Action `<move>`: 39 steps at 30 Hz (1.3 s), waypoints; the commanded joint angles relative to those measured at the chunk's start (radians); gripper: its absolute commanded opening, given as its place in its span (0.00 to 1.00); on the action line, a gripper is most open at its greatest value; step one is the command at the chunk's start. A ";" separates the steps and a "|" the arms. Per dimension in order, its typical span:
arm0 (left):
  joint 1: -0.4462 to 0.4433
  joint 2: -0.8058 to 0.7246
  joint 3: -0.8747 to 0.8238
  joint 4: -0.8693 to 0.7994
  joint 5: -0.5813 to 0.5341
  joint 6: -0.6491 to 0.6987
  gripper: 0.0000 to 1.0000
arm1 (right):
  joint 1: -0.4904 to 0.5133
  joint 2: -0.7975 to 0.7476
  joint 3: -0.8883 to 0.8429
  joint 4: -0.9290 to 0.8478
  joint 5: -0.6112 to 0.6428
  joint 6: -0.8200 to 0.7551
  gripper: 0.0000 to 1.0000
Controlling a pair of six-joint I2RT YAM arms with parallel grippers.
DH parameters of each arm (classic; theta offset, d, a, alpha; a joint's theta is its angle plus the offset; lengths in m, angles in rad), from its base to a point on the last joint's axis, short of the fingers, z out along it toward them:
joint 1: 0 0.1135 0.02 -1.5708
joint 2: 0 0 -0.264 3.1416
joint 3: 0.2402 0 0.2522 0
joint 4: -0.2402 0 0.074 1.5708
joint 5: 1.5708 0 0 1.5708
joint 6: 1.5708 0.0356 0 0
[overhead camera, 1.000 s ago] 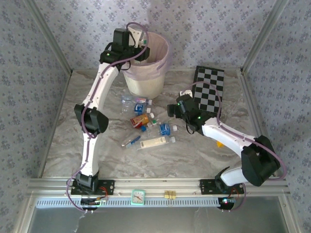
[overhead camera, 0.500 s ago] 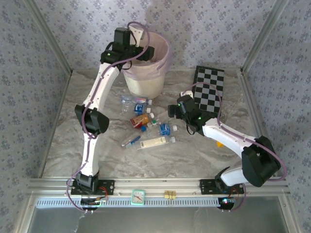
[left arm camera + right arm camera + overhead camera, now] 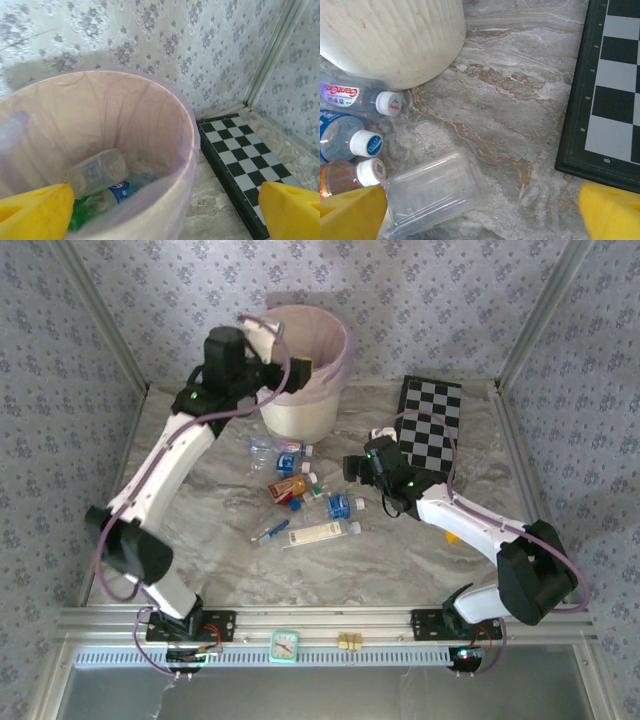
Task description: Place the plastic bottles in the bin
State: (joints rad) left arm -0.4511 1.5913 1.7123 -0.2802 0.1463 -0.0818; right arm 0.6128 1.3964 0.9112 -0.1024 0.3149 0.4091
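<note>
Down at the near rail, between the two arm bases, there's a little teal-framed round clock [image 3: 285, 645] with a small cream block [image 3: 348, 642] a bit to its right. Past that, on the grey marbled tabletop [image 3: 220, 570], sits the heap of small plastic bottles [image 3: 305, 498] not yet binned. A long cream-labelled bottle [image 3: 322, 532] lies nearest, an orange-labelled bottle [image 3: 288, 486] is mid-pile, and of two clear blue-labelled bottles [image 3: 285, 450] one is toward the back of the heap, the other at its right, nearer than the orange-labelled one.

The right gripper [image 3: 480, 212] hangs low just right of the pile, its yellow fingers [image 3: 350, 212] spread wide with nothing pinched. Its wrist cam looks down on a clear squarish bottle [image 3: 435, 192] lying on its side by the left finger. Three white-capped ones line the left edge: a brown bottle [image 3: 340, 180], a blue bottle [image 3: 340, 140] and a purple-labelled bottle [image 3: 345, 95].

A flat black-and-white checkerboard [image 3: 432, 422] lies off to the right, toward the back. Farthest back is the round cream-white wastebasket [image 3: 295, 410] with a translucent pink bag [image 3: 190, 145] folded over its rim; the purple-labelled bottle lies right at its foot.

The left gripper [image 3: 165, 215] is up by the near-left side of the rim, yellow tips [image 3: 35, 212] wide apart and empty. Inside the wastebasket there's a crumpled clear bottle [image 3: 97, 172], a bottle with a blue label [image 3: 120, 190] and something green [image 3: 77, 212].
</note>
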 commanded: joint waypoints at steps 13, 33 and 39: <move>0.003 -0.452 -0.802 0.176 -0.182 -0.277 0.96 | -0.024 0.073 -0.003 0.094 -0.074 0.149 1.00; -0.036 -0.449 -1.071 -0.018 -0.086 -0.394 0.96 | -0.049 0.133 0.024 0.094 -0.120 0.252 1.00; -0.099 -0.400 -1.080 -0.033 -0.089 -0.394 0.96 | -0.050 0.147 0.025 0.097 -0.123 0.258 1.00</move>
State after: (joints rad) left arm -0.5270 1.1706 0.6292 -0.2939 0.0406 -0.4656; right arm 0.5671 1.5284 0.9115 -0.0177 0.1932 0.6445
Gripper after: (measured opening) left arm 0.960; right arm 0.998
